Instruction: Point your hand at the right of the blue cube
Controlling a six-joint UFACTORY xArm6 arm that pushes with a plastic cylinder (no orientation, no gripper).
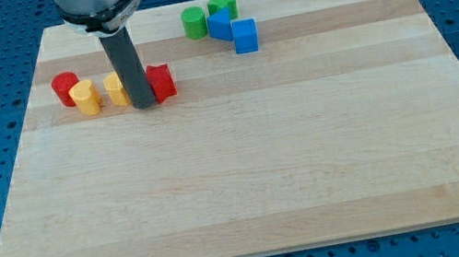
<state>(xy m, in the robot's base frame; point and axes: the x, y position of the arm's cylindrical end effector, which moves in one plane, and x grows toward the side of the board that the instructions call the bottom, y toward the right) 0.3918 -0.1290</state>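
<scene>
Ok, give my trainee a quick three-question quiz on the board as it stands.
1. True or false: my tip touches the blue cube.
2. Which block sits just at the view's right of my tip?
A. green star
B. red star
C. green cylinder
3. Fill in: to reach the spot right of the blue cube, my tip must travel toward the view's ____.

Key:
1. False; my tip stands apart from it, between a yellow block and the red star.
2. B
3. right, and slightly toward the top
</scene>
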